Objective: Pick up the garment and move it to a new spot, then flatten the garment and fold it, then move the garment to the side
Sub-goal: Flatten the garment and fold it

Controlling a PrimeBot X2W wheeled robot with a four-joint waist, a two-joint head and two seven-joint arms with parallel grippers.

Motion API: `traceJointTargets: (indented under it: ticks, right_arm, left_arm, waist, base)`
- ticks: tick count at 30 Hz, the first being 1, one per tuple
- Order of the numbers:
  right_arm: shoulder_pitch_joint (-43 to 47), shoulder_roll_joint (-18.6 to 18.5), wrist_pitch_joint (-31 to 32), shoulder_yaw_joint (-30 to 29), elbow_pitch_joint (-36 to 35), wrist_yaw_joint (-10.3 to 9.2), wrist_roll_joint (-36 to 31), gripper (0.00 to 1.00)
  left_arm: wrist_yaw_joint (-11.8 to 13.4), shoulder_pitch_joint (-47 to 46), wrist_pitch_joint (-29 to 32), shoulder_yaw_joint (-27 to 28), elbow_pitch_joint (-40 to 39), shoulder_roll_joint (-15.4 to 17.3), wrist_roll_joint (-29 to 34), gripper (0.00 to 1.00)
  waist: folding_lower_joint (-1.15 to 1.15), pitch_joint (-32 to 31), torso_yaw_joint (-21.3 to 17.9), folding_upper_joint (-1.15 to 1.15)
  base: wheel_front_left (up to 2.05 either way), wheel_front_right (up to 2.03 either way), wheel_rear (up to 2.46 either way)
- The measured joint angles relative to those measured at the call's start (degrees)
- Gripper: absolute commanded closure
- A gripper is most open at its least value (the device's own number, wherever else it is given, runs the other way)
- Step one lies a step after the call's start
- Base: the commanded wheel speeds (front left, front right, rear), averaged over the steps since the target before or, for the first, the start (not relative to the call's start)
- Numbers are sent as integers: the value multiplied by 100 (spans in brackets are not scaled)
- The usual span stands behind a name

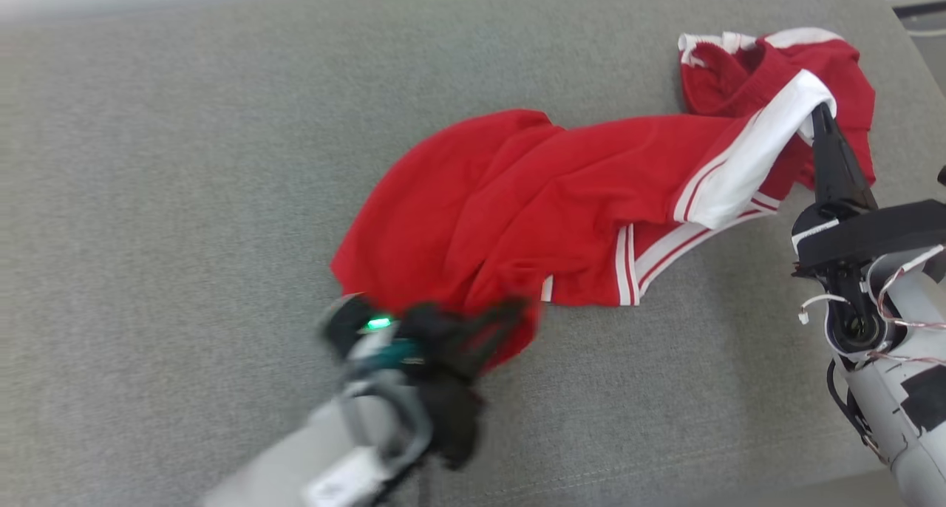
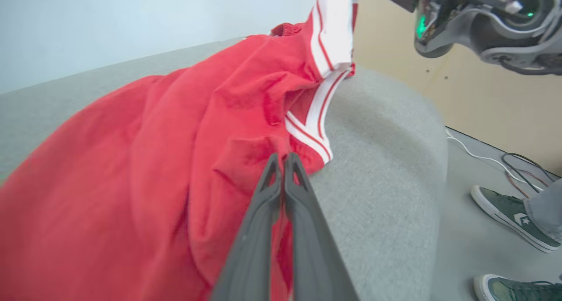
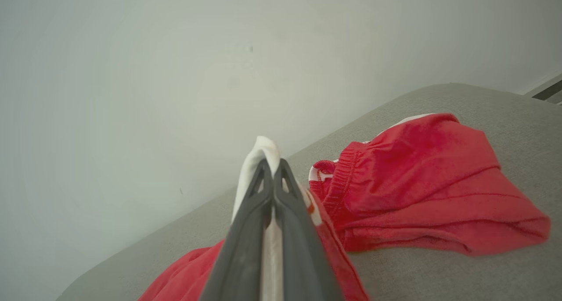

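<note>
The left claw (image 2: 282,157) is clenching the near hem of the garment (image 1: 532,196), a pair of red shorts with white side stripes. Its two dark fingers are pressing together with red cloth pinched between them. In the head view this claw is showing as a blur at the lower middle, with a small green light (image 1: 378,322) glowing on its wrist. The right claw (image 1: 822,115) is also gripping the garment. Its fingers are closing tightly on a broad white band (image 1: 746,160) at the far right end and lifting that band clear of the surface. The garment is lying rumpled and stretched out between the two claws, running from the centre of the grey fabric-covered counter (image 1: 185,196) towards its far right corner. Beyond the right claw, another red garment with a gathered elastic waistband (image 3: 347,178) is resting in a loose heap on the counter. A pale wall (image 3: 153,73) is rising behind the counter. In the left wrist view, past the counter's rounded edge, a person's grey-green shoes (image 2: 509,215) are standing on the floor (image 2: 461,231), with thin cables (image 2: 483,158) trailing near them.
</note>
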Motion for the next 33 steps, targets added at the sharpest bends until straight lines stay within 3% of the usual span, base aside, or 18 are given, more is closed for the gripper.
traceJointTargets:
  ticks: [5, 12, 15, 21, 26, 29, 33]
  right_arm:
    - [360, -5, -5, -92, -325, 0, 219, 100]
    - [1413, -14, -9, -430, -1073, 0, 803, 100]
    - [1952, -15, -9, -413, -1494, 0, 1010, 100]
    - [2950, -226, 176, -34, -2466, 0, 1617, 100]
    - [3511, -553, 698, 376, -2774, 0, 1983, 100]
    - [3549, -719, 1089, 583, -2932, 0, 2146, 100]
    - [3327, -882, 1404, 625, -2908, -1, 2234, 100]
  left_arm:
    - [136, 577, -19, 634, -579, 989, -187, 100]
    - [573, 1314, -20, 1750, -1650, 1890, -531, 100]
    - [625, 1681, -20, 2173, -2054, 2205, -691, 100]
    - [713, 2509, -20, 2219, -2451, 2421, -744, 100]
    - [706, 2875, -19, 2019, -2435, 2517, -859, 100]
    - [597, 2877, 118, 1973, -2440, 2607, -1072, 100]
    - [242, 2653, 391, 1986, -2356, 2641, -1227, 100]
  waist:
    - [0, -252, 124, 0]
    - [-1, -550, 287, 0]
    - [-1, -608, 361, 0]
    - [-1, -620, 432, -1]
    - [-1, -556, 438, -1]
    - [-1, -512, 425, -1]
    - [-1, -397, 398, -1]
  base:
    - [0, 0, 0]
    - [0, 0, 0]
    - [0, 0, 0]
    - [0, 0, 0]
    - [0, 0, 0]
    - [0, 0, 0]
    - [0, 0, 0]
